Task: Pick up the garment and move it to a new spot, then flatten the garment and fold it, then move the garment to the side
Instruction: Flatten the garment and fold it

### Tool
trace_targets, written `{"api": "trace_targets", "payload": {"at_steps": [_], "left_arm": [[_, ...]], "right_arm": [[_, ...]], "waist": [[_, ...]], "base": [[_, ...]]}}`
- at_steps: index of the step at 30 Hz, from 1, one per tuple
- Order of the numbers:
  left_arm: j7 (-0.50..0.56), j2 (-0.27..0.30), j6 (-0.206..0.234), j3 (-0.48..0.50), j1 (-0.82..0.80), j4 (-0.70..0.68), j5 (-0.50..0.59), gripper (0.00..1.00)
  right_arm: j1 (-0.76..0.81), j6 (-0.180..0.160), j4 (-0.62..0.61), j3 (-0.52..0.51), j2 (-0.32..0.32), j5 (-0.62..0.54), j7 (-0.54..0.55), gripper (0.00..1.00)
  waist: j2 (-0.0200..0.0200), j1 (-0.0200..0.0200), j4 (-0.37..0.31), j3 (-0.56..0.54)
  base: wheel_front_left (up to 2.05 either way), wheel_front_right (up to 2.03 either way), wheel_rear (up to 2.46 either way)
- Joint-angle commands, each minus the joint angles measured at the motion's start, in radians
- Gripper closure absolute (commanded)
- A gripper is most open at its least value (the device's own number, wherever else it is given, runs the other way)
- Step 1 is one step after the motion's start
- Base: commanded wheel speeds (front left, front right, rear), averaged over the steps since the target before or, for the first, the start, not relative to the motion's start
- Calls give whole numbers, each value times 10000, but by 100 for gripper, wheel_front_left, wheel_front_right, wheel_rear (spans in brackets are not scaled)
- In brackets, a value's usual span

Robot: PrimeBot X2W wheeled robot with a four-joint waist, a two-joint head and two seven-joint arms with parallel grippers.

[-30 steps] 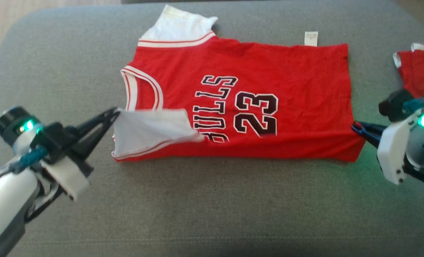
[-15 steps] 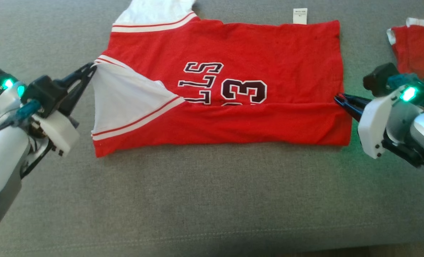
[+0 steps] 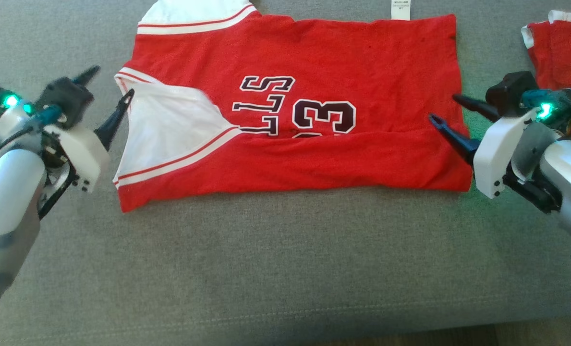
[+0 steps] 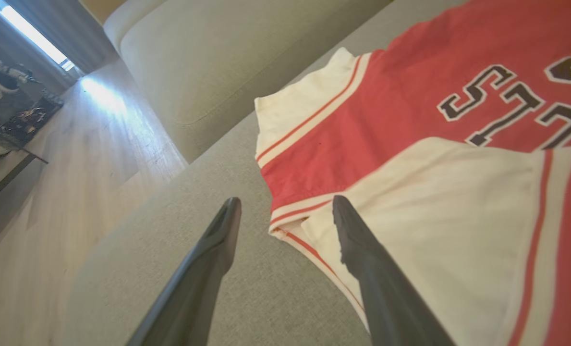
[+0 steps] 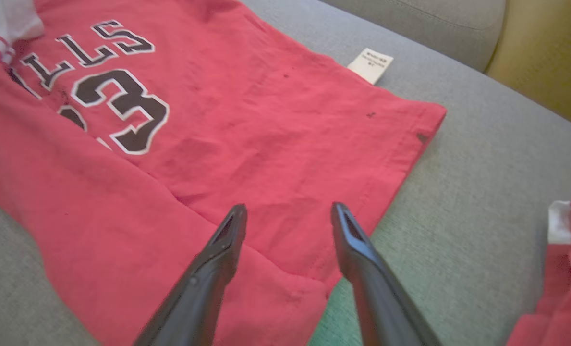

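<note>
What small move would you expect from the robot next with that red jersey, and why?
Probably reaching both arms to the far long edge of the red basketball jersey, to fold it toward the robot. The near strip already lies folded over the lettering, and the left fingers and right fingers stand open, holding nothing.

On my head camera the jersey (image 3: 314, 62) runs off the top edge, so I lose the end of its white sleeve (image 3: 194, 12) and the very top of the tag (image 3: 400, 8), whose print is too small for me to read even in the right wrist view. The jersey's folded-over near edge and white flap (image 3: 170, 129) cover part of the lettering (image 3: 266, 103). A second red cloth (image 3: 561, 48) is cut by the right edge and sits partly behind my right gripper (image 3: 443, 107), and the furniture (image 4: 6, 105) across the room is too blurred to make out.
</note>
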Motion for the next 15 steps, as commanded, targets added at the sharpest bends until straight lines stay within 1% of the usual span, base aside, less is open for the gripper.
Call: {"api": "trace_targets", "payload": {"at_steps": [1, 3, 5, 7, 8, 10, 13, 15], "left_arm": [[-133, 295, 317, 725, -637, 54, -181, 0], [-288, 170, 687, 1021, -635, 143, -343, 0], [-408, 23, 1091, 1368, -496, 26, -539, 0], [-468, -248, 1465, 1923, -120, -258, -1034, 0], [-480, -406, 1581, 2267, 154, -445, -1399, 0], [-488, -647, 1885, 3097, 705, -1174, -1924, 0], [-492, -899, 2308, 4054, 1827, -2522, -1955, 0], [-493, -1214, 2552, 4623, 2679, -3371, -1930, 0]], "right_arm": [[-65, -6, -110, -97, -24, 28, -332, 0], [-71, -6, 59, -229, 48, -32, -639, 0], [-4, -6, 409, -579, 161, -151, -1026, 0], [247, -6, 771, -1036, 313, -221, -1487, 0], [415, -6, 935, -1317, 394, -247, -1780, 0], [757, -6, 1253, -1874, 542, -438, -2345, 0], [1325, -6, 1563, -2896, 809, -835, -2938, 0], [1732, -6, 1595, -3802, 1024, -1100, -3141, 0]], "waist": [[0, -1, 9, -37], [0, -1, 18, -144], [0, -1, 38, -304], [0, -1, 93, -534], [0, -1, 119, -662], [0, -1, 162, -886], [0, -1, 222, -1237], [0, -1, 259, -1430]], "base": [[0, 0, 0], [0, 0, 0], [0, 0, 0], [0, 0, 0], [0, 0, 0], [0, 0, 0], [0, 0, 0], [0, 0, 0]]}}
